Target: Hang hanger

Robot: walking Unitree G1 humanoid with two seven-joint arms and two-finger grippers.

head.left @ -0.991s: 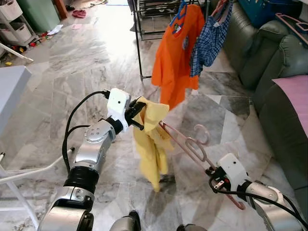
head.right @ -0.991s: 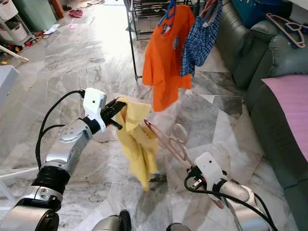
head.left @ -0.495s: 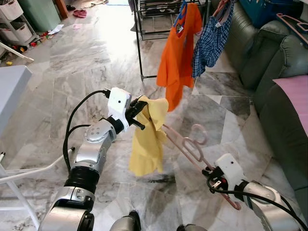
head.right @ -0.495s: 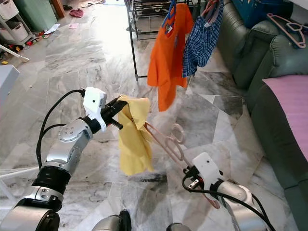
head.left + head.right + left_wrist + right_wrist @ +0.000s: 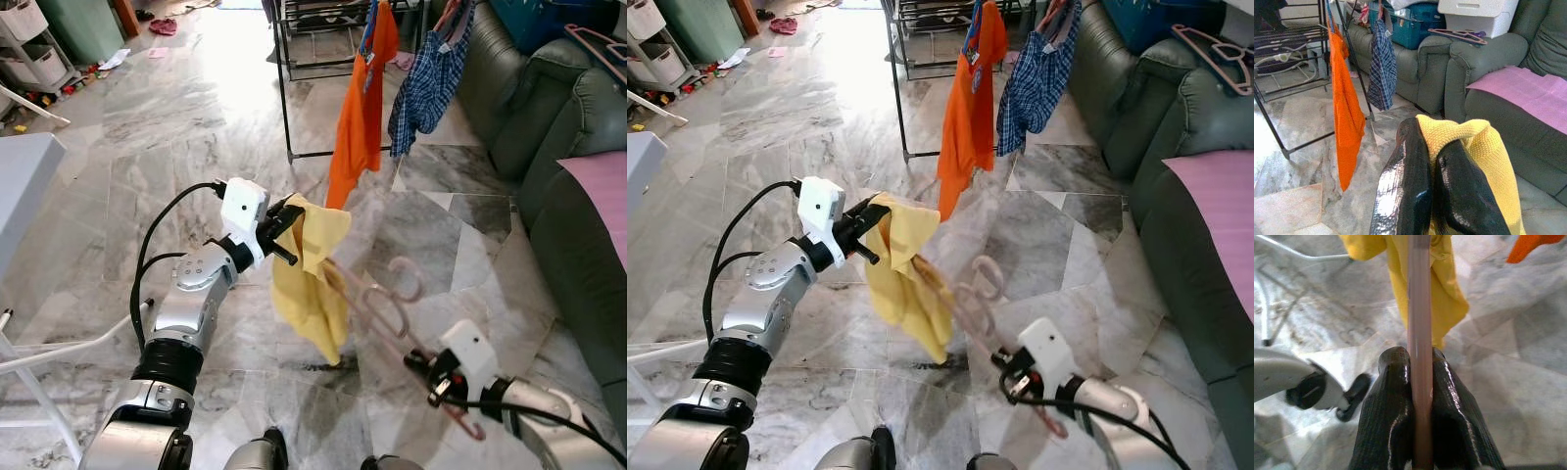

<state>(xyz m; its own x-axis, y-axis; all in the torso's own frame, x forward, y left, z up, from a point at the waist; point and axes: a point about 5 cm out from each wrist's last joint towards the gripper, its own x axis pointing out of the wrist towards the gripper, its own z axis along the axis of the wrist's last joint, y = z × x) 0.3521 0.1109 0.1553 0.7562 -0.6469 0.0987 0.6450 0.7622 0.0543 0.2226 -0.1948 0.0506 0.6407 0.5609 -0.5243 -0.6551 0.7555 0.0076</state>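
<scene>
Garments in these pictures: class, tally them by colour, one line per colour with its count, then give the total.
Orange: 1, the orange shirt hanging on the rack.
Blue checked: 1, the blue checked shorts beside it.
Yellow: 1, the yellow garment pinched in the left gripper.
Total: 3

The left gripper (image 5: 1432, 164) is pinching a yellow knitted cloth (image 5: 1474, 156); beyond, an orange shirt (image 5: 1347, 117) is hanging beside a grey sofa (image 5: 1484, 63).
</scene>
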